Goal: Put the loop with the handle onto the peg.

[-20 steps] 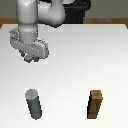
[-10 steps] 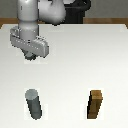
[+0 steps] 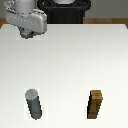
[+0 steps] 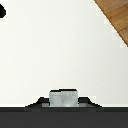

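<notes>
1. Your fingers (image 3: 27,35) are raised high above the white table (image 3: 70,65), toward the exterior view's left. The wrist view shows them closed on something grey.
2. In the wrist view, a grey stubby piece (image 4: 63,97) shows right at the fingers; it may be the loop's handle, though the ring itself is hidden.
3. The peg (image 3: 34,104) stands upright, well apart from the fingers, nearer the camera.
4. The brown wooden block (image 3: 96,104) stands well apart from the fingers, toward the exterior view's right of the peg.
</notes>
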Robot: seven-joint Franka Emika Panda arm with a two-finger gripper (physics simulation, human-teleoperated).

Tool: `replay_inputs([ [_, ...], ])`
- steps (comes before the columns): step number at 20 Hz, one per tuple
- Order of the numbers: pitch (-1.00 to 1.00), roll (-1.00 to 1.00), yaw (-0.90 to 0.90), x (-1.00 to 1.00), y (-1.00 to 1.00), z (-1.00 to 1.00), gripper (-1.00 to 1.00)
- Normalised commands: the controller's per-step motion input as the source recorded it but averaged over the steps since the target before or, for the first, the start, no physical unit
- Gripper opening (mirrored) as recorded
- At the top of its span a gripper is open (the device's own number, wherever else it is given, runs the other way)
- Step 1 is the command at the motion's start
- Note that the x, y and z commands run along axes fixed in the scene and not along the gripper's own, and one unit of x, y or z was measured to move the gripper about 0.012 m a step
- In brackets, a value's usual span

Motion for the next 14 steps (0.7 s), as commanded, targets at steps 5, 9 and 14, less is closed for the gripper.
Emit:
replay_inputs([
  [5,0.0,0.0,0.0,0.0,0.0,0.8,-1.0],
  [9,0.0,0.0,-0.04,0.0,0.0,0.0,-1.0],
  [14,0.0,0.0,0.03,0.0,0.0,0.0,-1.0],
])
